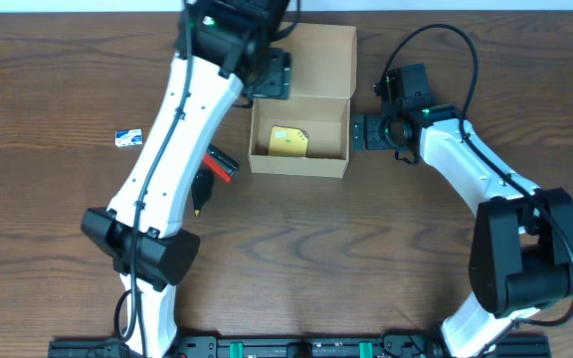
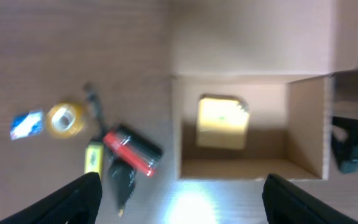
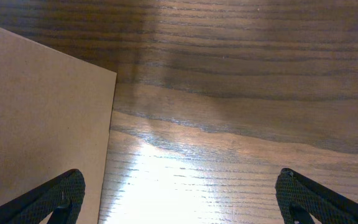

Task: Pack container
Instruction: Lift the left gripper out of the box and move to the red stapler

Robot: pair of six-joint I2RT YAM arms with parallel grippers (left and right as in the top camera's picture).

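The tan cardboard container point(image 1: 300, 162) stands open at the table's middle, its flap lid point(image 1: 318, 60) folded back. It also shows in the left wrist view point(image 2: 303, 124). A yellow pad point(image 1: 288, 141) lies inside it, also seen in the left wrist view point(image 2: 222, 121). My left gripper point(image 1: 270, 76) hangs open and empty above the lid's left edge; in its wrist view point(image 2: 179, 202) the fingers are spread wide. My right gripper point(image 1: 364, 131) is open and empty just beside the container's right wall point(image 3: 42, 124), fingers wide apart in its wrist view point(image 3: 179, 199).
Left of the container lie a red-and-black item point(image 1: 221, 164), a black marker point(image 1: 200, 196), a yellow tape roll point(image 2: 66, 119), a small yellow item point(image 2: 93, 158) and a blue-white item point(image 1: 127, 137). My left arm covers part of this group from overhead.
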